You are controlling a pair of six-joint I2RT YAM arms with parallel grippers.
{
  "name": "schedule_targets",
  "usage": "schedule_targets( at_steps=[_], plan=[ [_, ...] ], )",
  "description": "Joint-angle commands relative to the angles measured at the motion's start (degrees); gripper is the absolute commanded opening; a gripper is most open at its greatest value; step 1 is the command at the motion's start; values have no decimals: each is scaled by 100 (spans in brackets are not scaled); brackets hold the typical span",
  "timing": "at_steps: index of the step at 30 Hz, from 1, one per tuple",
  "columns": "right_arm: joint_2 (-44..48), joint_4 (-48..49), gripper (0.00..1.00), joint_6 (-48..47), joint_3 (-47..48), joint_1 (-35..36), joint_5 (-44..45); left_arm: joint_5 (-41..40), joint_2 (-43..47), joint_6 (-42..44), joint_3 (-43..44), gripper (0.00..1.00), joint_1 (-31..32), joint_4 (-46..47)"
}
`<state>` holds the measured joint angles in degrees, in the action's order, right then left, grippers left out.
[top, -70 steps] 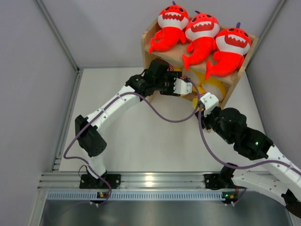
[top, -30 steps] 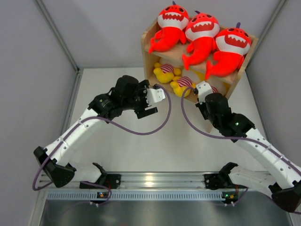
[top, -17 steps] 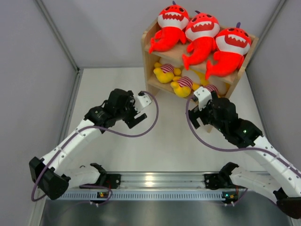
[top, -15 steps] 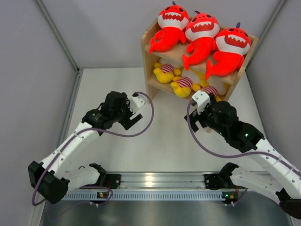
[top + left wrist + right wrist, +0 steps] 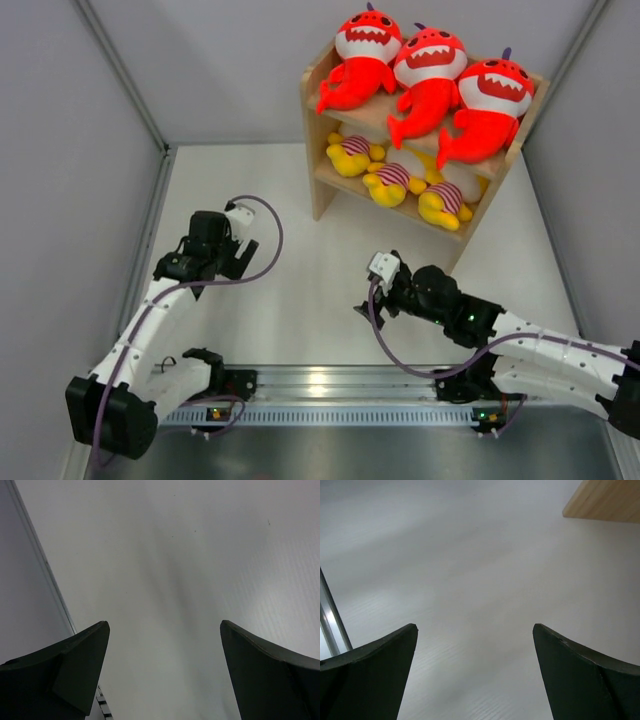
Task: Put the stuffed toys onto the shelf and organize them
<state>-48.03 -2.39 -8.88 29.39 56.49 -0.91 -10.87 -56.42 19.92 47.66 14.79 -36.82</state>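
toys: three sharks [image 5: 430, 75] on shelf [image 5: 314, 150] top tier, three yellow toys [image 5: 400, 185] on lower tier | left gripper [image 5: 238, 240], right gripper [image 5: 375, 290]: fingers spread, empty, well apart from shelf | step: likely finished; park both low, swinging wide of shelf

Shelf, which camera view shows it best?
The top external view: it shows the whole shelf, both tiers. The right wrist view catches only one wooden corner; the left wrist view shows none of it.
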Motion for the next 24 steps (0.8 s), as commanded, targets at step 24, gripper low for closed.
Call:
schedule_targets(
  at_steps=[24],
  plan=[
    [-224, 3632, 99, 730, -2122, -815, 882, 464, -651, -2299, -1725, 99, -1215, 5185]
  ],
)
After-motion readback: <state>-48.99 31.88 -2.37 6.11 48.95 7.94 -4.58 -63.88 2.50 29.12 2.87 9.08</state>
